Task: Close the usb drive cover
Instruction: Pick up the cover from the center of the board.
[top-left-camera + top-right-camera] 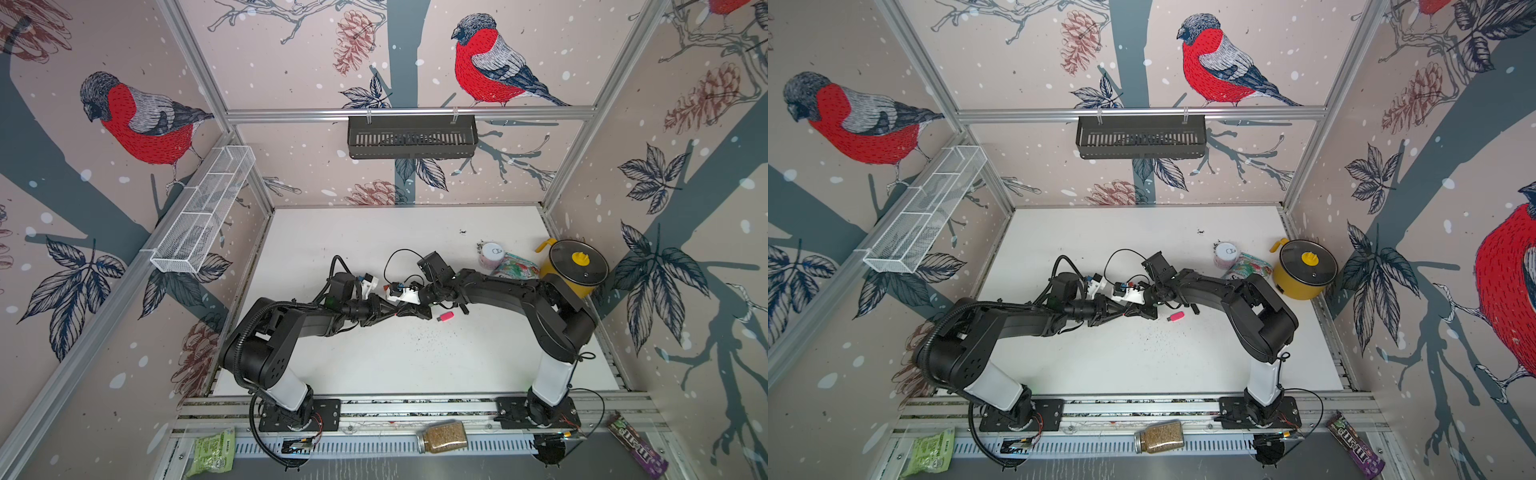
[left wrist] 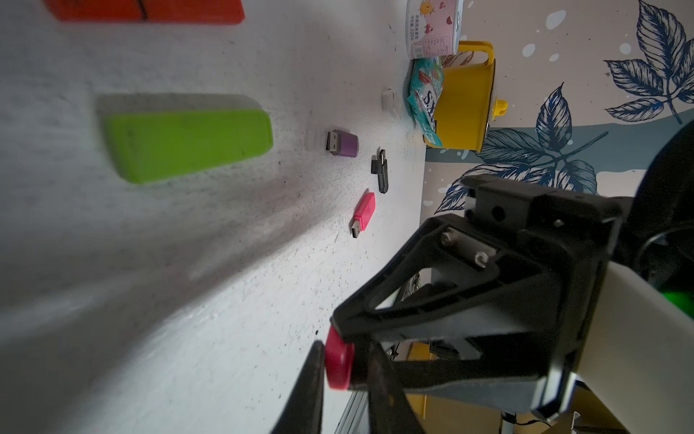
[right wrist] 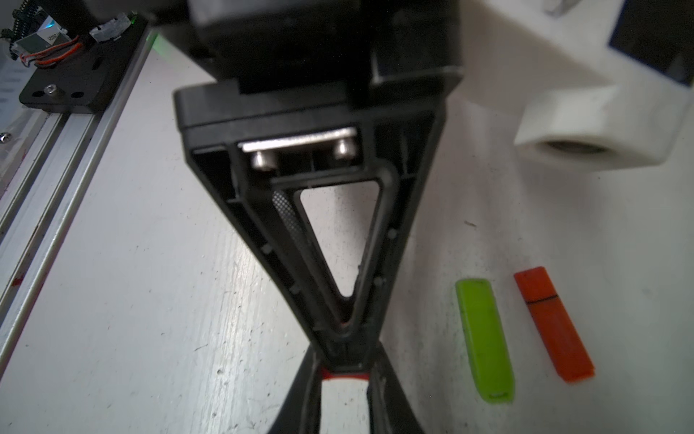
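White surface, scattered with USB drives and a few kitchen things.

Near the middle lay a pink USB drive with its plug bare, and a black USB drive lay just beside it. The left wrist view showed a purple USB drive, also bare, with a clear cap at its plug. A green USB drive and an orange USB drive lay side by side. At the far right stood a yellow pot and a pink tub, with a teal packet between them. Dark specks dotted the middle.
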Available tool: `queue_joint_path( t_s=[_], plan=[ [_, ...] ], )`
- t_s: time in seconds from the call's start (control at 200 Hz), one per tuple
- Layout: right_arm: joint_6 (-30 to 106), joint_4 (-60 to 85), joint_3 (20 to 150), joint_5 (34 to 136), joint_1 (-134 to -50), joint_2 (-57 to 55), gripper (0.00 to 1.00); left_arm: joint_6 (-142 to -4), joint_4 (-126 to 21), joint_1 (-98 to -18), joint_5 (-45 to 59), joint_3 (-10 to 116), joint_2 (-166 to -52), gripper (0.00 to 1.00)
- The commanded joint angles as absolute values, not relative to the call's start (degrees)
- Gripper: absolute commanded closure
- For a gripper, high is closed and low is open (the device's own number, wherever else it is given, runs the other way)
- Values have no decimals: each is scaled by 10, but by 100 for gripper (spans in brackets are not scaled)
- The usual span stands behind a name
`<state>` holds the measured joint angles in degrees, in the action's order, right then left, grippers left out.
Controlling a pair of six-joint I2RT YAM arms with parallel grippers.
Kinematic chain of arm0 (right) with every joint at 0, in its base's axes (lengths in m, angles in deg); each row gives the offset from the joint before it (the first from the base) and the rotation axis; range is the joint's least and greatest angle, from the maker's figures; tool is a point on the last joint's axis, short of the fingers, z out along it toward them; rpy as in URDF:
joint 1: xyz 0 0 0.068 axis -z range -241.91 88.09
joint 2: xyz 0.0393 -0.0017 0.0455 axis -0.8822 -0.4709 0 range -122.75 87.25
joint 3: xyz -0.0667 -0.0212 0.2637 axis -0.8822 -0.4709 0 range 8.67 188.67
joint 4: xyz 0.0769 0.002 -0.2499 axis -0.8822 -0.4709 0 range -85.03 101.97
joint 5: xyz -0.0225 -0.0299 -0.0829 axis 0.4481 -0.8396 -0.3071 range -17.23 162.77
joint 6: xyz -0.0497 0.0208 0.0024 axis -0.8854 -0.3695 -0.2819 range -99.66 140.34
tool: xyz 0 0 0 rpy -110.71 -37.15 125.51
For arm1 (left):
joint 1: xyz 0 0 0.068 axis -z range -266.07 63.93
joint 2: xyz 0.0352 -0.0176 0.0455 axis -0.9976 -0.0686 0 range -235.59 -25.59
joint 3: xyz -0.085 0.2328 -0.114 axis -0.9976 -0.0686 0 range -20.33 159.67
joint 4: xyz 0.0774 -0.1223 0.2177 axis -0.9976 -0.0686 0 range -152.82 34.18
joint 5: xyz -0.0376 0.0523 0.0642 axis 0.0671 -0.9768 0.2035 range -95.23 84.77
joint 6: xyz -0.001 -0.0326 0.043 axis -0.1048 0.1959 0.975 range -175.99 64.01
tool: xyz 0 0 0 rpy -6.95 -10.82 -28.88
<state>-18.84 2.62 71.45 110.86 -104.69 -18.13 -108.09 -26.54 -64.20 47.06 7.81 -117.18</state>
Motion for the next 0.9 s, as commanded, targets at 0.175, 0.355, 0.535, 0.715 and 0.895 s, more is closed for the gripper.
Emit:
queue_joint_path(
  t_s=[0.175,0.355,0.535,0.715,0.895],
  plan=[
    [-174,55,719,1126,-1045,-179,79,-1084,-241,-642,480,77,-1167,86],
    [-173,55,722,1125,-1045,-182,78,-1083,-241,-641,481,77,-1166,89],
    [-217,20,709,1086,-1030,-150,61,-1082,-248,-642,477,76,-1156,91],
    [-269,-57,692,1012,-996,-104,57,-1083,-249,-642,475,75,-1153,92],
    [-300,-110,640,930,-968,-53,57,-1087,-248,-642,472,69,-1144,93]
  ],
)
